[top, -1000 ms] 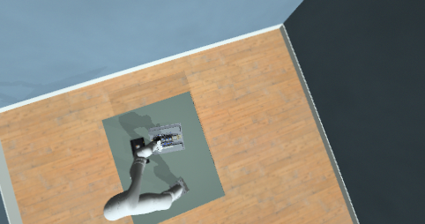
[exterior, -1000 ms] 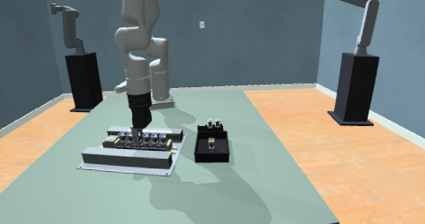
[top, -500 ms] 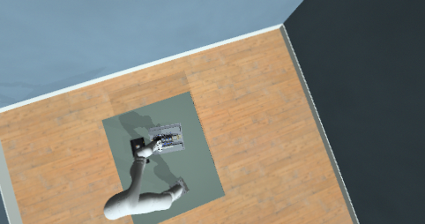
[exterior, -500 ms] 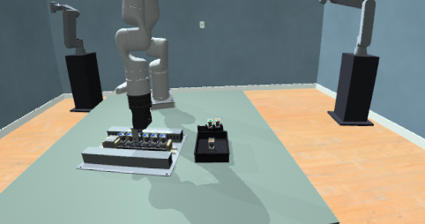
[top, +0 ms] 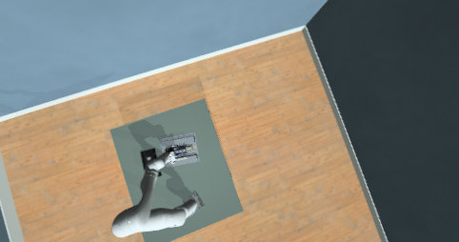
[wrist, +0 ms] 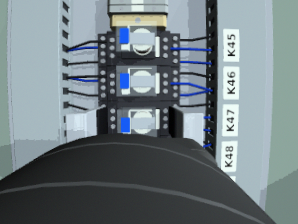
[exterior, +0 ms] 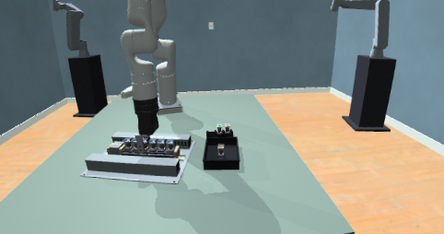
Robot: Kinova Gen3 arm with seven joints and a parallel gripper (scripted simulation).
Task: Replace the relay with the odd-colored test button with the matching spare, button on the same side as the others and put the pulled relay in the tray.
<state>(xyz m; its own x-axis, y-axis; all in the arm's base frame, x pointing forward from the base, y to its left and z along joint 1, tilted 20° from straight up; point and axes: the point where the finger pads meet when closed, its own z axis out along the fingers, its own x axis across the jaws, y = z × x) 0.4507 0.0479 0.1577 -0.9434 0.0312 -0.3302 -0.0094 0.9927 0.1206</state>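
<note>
My gripper [wrist: 138, 119] [exterior: 141, 144] is open, its fingers apart on either side of the relay beside label K47 [wrist: 143, 121]. That relay stands in its socket, blue button on the left, like the relays at K45 [wrist: 142, 40] and K46 [wrist: 142, 81]. It looks upright; whether its top is exactly level with the others I cannot tell. The other visible relays in the row [exterior: 160, 144] also show blue buttons. A relay with an orange button [exterior: 221, 149] stands in the black tray [exterior: 221, 164] [top: 145, 158]. The gripper's body hides the row beyond K47 in the wrist view.
Behind the tray a holder [exterior: 212, 134] bears a green-button relay [exterior: 219, 128] and an orange-button relay [exterior: 227, 128]. Grey wire ducts [exterior: 133, 165] [wrist: 37, 75] run along both sides of the row. Wires [wrist: 85, 48] run from the sockets to the ducts. A beige end block [wrist: 138, 20] closes the row.
</note>
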